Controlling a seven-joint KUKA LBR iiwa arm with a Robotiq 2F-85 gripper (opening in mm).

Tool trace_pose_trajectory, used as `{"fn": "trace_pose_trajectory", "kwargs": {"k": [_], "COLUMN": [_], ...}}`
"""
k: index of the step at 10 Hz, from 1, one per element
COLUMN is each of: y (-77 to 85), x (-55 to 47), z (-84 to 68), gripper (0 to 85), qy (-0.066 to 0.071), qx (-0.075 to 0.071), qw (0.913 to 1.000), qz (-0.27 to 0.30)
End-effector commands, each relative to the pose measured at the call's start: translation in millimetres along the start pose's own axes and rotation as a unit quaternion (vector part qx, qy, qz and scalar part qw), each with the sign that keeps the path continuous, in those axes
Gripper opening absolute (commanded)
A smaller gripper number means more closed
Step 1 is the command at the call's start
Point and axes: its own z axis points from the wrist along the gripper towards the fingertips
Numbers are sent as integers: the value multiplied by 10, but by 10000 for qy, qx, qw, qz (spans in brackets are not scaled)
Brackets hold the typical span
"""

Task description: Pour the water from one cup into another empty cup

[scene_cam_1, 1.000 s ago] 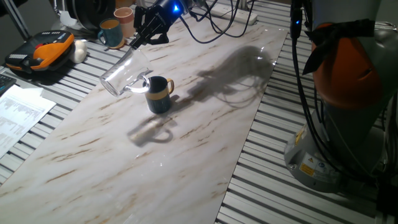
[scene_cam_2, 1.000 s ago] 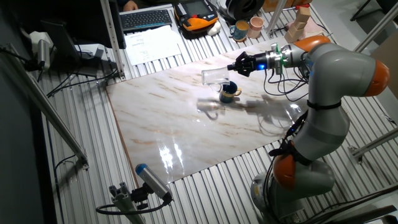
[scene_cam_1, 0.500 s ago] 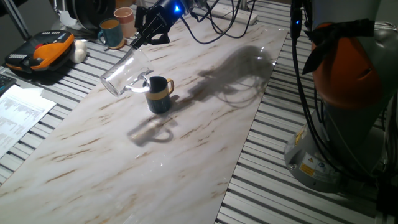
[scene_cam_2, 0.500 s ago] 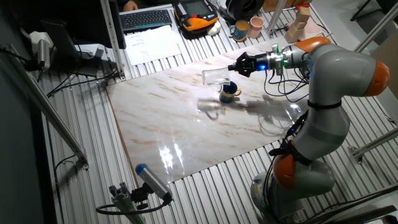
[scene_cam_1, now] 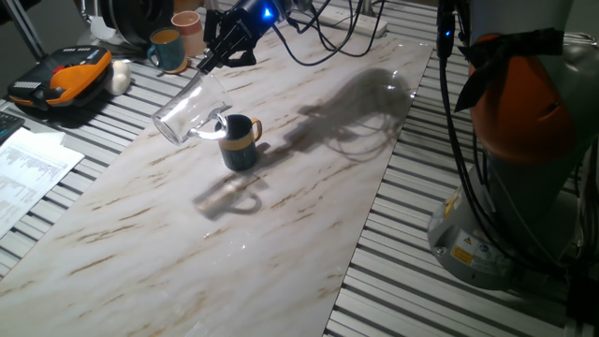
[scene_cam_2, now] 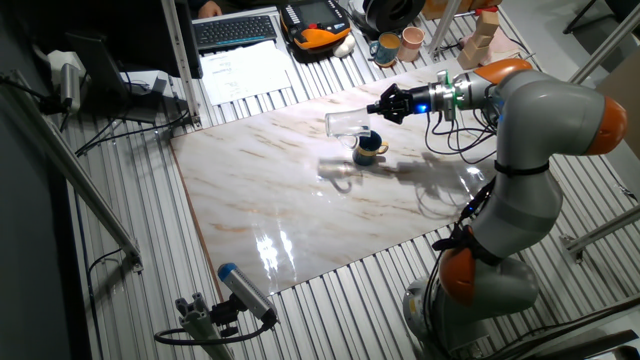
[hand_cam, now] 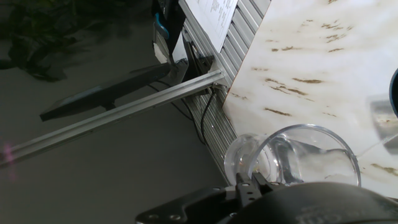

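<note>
Hand view | dark mug cut off | water indiscernible in glass mug

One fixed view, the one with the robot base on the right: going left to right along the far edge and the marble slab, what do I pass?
Orange-and-black device → teal mug → tilted glass mug held by the gripper → dark blue mug → robot base.

Silver-grey arm, orange joint bands, black cables, black end effector, blue light
</note>
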Motion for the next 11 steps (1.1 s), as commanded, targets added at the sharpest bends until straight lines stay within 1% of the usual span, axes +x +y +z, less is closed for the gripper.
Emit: {"fn": "trace_pose_trajectory", "kwargs": {"k": [1, 11], "y": [-3, -43], "x": [0, 9], "z": [-1, -34], "gripper": [0, 0], "qy": [3, 22], "qx": [-26, -60], "qw": [10000, 10000], "qz": [-1, -51]}}
